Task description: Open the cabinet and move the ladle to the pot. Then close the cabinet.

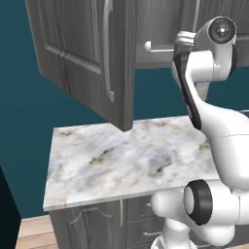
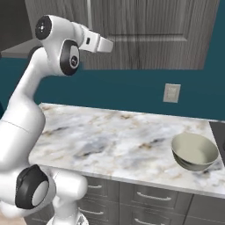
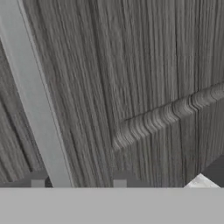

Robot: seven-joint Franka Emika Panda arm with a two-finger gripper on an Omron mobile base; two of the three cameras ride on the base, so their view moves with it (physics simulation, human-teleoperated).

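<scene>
Marble counter (image 2: 110, 136) under cabinet (image 1: 82, 53); its L door hangs ajar, R door looks shut. Pot (image 2: 194, 151) sits far R on counter, empty. Gripper (image 3: 78, 183) straddles R door's bar handle (image 3: 33, 100), tips either side, not yet closed on it. Risk: slips off slim bar mid-pull, door stays shut.

Cabinet (image 1: 82, 53): dark grey wood-grain doors, matt, with ridged moulding around each panel. Handle (image 3: 37, 113) on the cabinet door: slim bar, pale brushed metal, smooth. Counter (image 2: 110, 136) below the cabinet: marble, white with grey and tan veins, polished. Pot (image 2: 194, 151) on the counter: dull grey-olive metal, paler inside, satin. Drawer fronts (image 2: 149, 197) under the counter: grey, matt, with short metal handles.
</scene>
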